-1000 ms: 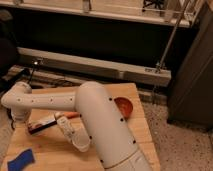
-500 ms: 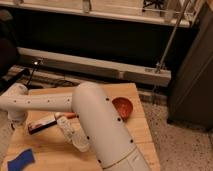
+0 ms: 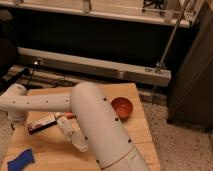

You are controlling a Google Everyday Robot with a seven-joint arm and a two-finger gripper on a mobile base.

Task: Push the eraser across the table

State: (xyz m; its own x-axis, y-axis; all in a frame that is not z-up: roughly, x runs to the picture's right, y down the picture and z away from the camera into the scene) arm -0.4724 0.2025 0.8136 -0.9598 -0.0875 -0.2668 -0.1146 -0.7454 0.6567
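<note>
The eraser is a long slim bar with a black side and a white top with a red patch. It lies on the left part of the light-wood table, slanting up to the right. My white arm reaches from the lower right across the table to the left. The gripper hangs down at the table's left edge, just left of the eraser's near end. The arm hides part of the table behind the eraser.
A white tube-shaped marker lies just right of the eraser. A blue spongy block sits at the front left corner. A red bowl stands on the right side. Dark cabinets and a metal rail stand behind the table.
</note>
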